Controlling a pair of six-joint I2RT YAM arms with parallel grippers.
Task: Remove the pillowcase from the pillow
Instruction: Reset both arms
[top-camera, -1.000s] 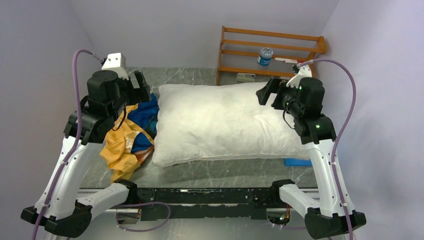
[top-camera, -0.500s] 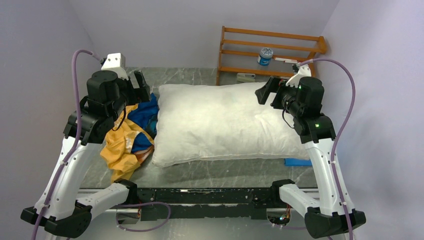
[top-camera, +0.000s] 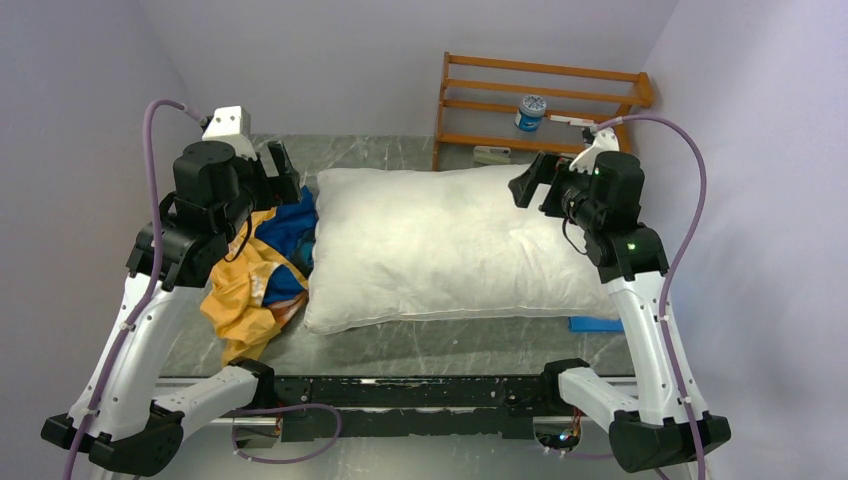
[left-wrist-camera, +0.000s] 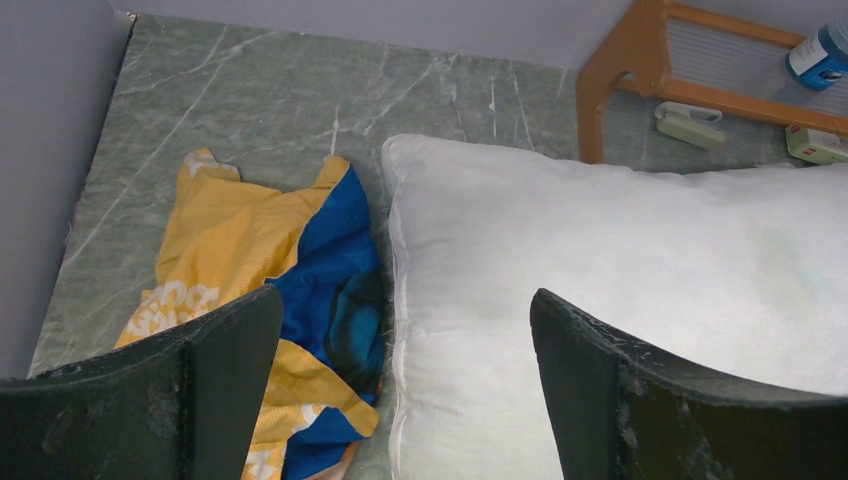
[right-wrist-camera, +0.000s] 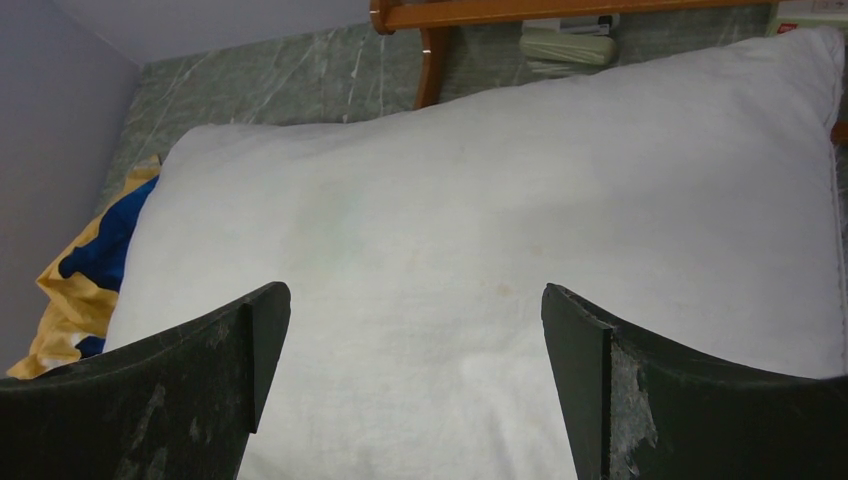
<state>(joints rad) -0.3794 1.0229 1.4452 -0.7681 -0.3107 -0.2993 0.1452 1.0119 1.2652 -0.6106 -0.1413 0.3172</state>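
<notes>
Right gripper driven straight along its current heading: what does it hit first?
Most likely the pillow: it fills the wrist view straight ahead of the open right gripper. The depth to it is unclear.

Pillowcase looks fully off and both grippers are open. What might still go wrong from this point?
1. The pillowcase lies bunched against the pillow's left edge, where the open left gripper points; a careless descent may snag both.
2. The pillow's far edge sits close to the wooden rack; a push from the open right gripper might jolt the bottle on it.
</notes>
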